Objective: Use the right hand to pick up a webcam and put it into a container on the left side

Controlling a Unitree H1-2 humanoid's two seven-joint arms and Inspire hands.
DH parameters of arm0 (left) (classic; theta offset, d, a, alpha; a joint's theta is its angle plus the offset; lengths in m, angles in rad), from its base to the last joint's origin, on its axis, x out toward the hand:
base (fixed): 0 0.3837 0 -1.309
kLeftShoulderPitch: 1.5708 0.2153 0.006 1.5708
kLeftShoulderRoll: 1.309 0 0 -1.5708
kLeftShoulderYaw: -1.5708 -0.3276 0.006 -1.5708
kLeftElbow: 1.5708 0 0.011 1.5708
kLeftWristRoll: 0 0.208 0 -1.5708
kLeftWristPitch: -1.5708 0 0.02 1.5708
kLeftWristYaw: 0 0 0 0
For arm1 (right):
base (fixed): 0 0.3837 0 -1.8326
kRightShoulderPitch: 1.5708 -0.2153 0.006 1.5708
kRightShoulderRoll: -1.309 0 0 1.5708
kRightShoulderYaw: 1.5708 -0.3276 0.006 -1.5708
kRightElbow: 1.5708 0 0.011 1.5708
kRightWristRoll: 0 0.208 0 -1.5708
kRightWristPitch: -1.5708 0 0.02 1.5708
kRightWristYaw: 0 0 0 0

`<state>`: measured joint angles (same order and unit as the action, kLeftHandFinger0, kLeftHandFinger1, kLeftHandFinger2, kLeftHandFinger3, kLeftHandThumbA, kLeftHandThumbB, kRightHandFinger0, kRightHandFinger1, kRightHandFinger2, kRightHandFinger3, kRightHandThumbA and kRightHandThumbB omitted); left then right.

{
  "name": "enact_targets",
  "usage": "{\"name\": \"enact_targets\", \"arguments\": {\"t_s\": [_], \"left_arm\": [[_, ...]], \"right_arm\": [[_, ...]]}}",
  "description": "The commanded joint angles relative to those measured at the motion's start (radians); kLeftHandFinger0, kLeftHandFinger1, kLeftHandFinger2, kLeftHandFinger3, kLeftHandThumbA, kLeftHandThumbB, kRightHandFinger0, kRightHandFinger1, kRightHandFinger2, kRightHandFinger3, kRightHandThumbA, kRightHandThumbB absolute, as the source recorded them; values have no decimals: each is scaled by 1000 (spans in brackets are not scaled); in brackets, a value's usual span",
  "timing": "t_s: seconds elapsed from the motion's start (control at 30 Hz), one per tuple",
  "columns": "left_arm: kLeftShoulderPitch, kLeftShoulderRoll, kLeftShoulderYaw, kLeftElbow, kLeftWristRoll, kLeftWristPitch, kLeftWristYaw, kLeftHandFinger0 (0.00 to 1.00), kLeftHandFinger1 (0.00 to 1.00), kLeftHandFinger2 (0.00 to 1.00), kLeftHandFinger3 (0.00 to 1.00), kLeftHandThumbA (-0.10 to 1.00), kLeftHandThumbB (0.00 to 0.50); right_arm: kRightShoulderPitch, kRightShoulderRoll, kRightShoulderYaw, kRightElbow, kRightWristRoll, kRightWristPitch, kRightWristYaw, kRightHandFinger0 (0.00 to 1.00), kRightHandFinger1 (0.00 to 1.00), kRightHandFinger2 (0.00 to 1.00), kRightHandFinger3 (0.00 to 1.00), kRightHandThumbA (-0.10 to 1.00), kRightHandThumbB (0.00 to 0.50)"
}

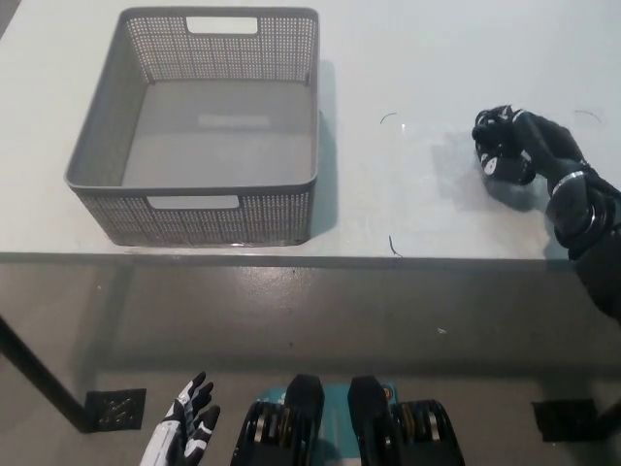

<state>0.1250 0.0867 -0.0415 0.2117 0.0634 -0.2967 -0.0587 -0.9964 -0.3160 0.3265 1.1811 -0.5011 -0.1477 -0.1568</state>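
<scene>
Basket (107, 209) of grey perforated plastic is the landmark here: it stands on the white table (388, 58), near the table's front edge, with a slot handle cut into its near wall and another into its far wall. Nothing lies inside it; only its bare grey floor shows.

Well to the right of the basket, on the same table top, the black right hand (529, 150) is curled around a small black webcam (497, 146). The fingers wrap the webcam, grasping it, and a shadow falls on the table just beneath and beside them. Whether the webcam touches the table or is raised off it cannot be told, since hand and webcam are both black and merge together. The black forearm runs from the hand toward the lower right, away from the basket.

Thin dark marks on the table lie between the basket and the hand.

Below the basket, past the table's front edge and over the grey floor, the white left hand (184, 432) rests low with its fingers spread apart and nothing in them
</scene>
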Motion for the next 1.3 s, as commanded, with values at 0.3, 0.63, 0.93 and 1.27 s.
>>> {"name": "enact_targets", "arguments": {"t_s": [0.3,0.63,0.93,1.27], "left_arm": [[-5,8,6,-17,9,-17,11,1000,1000,1000,1000,785,4],[-8,5,3,-20,16,-12,11,1000,1000,1000,1000,767,15],[-6,4,-6,-11,37,-20,10,1000,1000,1000,1000,805,3],[-7,2,-11,-13,40,-17,6,1000,1000,1000,1000,774,11]], "right_arm": [[-166,-17,-98,-360,23,36,-8,9,464,838,985,-100,148],[-241,103,-87,-555,29,129,73,0,392,790,935,-100,154],[-291,277,-47,-505,5,125,44,0,228,621,762,-100,192],[-332,410,10,-347,-25,90,1,0,275,717,826,-100,182]]}}
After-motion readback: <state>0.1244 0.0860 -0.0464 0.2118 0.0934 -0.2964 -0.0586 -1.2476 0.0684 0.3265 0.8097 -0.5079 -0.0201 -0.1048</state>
